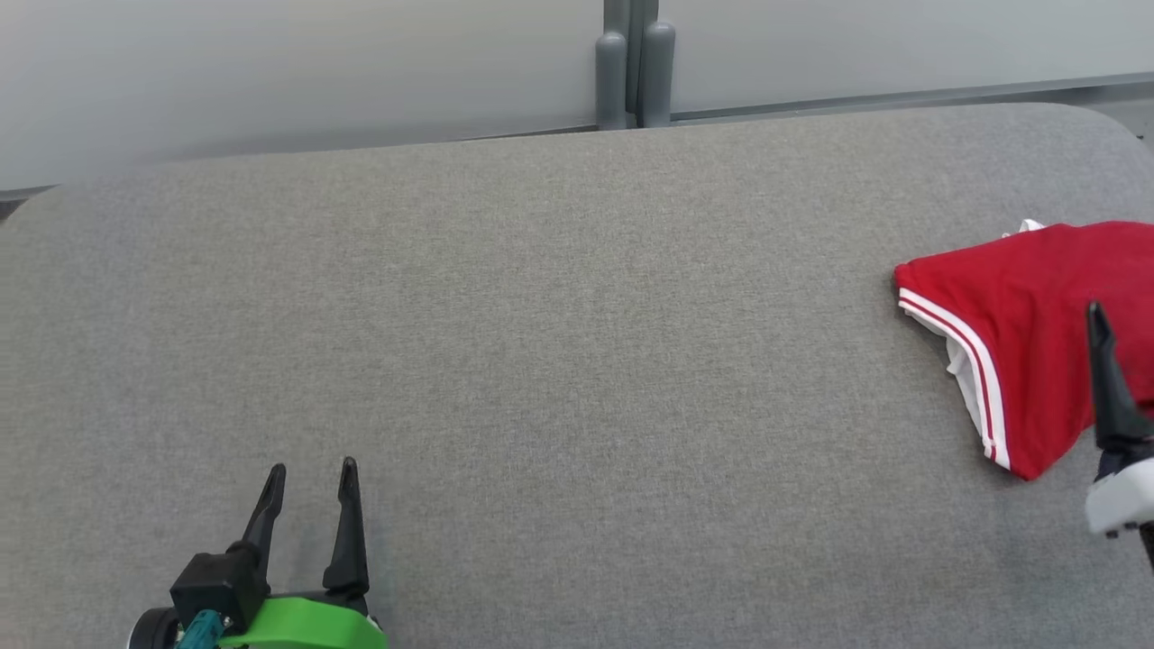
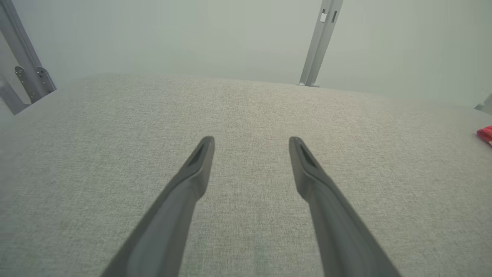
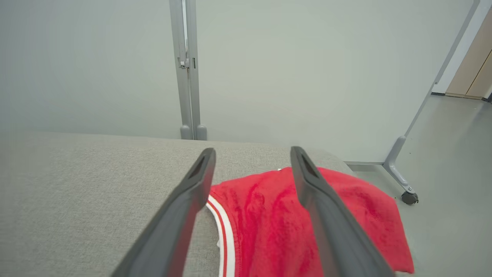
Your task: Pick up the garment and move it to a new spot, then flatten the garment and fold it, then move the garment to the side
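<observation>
A folded red garment (image 1: 1028,315) with white stripes along its edge lies at the table's far right side, running past the edge of the head view. In the right wrist view the red garment (image 3: 269,215) sits below and between the fingers of my right gripper (image 3: 251,151), which is open and holds nothing. One dark finger (image 1: 1107,379) of that gripper stands over the garment's near right part. My left gripper (image 1: 311,469) is open and empty near the table's front left, far from the garment. A sliver of the garment (image 2: 485,134) shows at the right edge of the left wrist view.
The grey fabric-covered table (image 1: 541,342) spreads wide between the two grippers. Behind it stand pale partition panels with a grey post (image 1: 634,63). A partition foot on a caster (image 3: 409,197) rests on the floor past the table's right end.
</observation>
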You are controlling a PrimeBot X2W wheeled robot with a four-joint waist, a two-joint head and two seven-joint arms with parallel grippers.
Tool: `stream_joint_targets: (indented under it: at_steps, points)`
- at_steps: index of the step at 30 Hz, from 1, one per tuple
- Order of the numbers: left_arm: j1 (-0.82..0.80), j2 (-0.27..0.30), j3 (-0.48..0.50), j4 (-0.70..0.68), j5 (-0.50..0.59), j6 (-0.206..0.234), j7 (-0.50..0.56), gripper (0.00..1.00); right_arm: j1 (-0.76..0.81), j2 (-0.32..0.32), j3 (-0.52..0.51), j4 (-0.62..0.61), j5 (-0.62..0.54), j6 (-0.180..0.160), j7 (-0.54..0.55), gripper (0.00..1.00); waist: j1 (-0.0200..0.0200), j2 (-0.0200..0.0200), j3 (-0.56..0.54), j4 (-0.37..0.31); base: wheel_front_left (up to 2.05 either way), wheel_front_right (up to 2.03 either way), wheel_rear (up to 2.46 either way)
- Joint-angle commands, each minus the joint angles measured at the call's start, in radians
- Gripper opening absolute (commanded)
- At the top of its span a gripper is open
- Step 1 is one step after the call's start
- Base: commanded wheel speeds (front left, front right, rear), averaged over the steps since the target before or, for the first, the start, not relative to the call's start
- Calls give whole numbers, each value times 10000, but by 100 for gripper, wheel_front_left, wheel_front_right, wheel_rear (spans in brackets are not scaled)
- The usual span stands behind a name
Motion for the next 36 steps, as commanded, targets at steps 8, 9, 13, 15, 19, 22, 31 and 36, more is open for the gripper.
stream_joint_targets:
  at_steps: [8,9,13,15,19,22,31,36]
  points:
    - [427,-25,432,190,203,-129,-25,100,1350,1664,-315,1031,-1996,-12,-1756,100,0,112,-786,807,0,0,0]
    - [442,-44,482,184,215,-145,-25,100,1405,1863,-431,1172,-2175,-12,-1818,100,0,112,-824,823,0,0,0]
    - [631,-91,642,242,336,-212,-25,100,1482,2603,-781,1412,-2914,-12,-1894,100,0,112,-972,826,0,0,0]
    - [684,-91,715,285,495,-231,-25,100,1675,2869,-929,1343,-3200,-12,-1880,100,0,112,-1043,807,0,0,0]
    - [795,-110,863,426,608,-323,-25,100,1884,3174,-802,1396,-3678,-11,-1883,100,0,112,-1130,750,0,0,0]
    - [758,-94,909,566,699,-458,-25,100,1968,3287,-799,1392,-3840,-12,-1885,100,0,112,-1206,739,0,0,0]
    - [713,-87,948,754,785,-702,-25,100,2069,3430,-464,1266,-4012,-11,-1887,100,0,112,-1424,743,0,0,0]
    - [770,-112,969,745,822,-762,-25,100,2076,3451,-290,1184,-4029,-11,-1886,100,0,112,-1524,763,0,0,0]
